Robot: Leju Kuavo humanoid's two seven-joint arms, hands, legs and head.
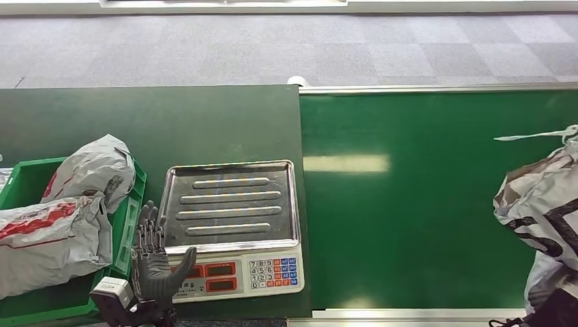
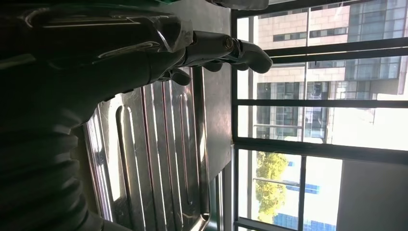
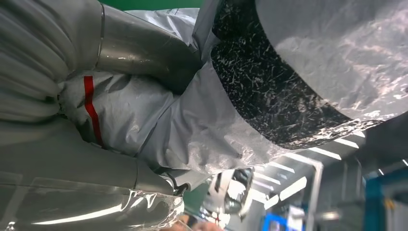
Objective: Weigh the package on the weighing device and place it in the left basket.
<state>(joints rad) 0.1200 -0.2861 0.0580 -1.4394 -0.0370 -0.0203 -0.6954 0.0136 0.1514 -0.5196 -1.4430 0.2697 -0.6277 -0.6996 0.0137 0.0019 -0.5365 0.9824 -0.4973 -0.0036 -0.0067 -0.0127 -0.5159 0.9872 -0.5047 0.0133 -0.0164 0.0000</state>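
Observation:
A crumpled grey-and-black package hangs over the green belt at the far right; my right hand grips it, thumb and fingers wrapped around the plastic. The scale stands at the table's front with a bare ribbed steel tray on top. My left hand is held upright with fingers spread beside the scale's front left corner, holding nothing; the tray lies just past its fingers. The green left basket sits left of the scale.
Two grey packages with red print lie piled in the basket. The glossy green conveyor belt runs right of the dark green table, with a metal rail along its far edge. Grey carpet lies beyond.

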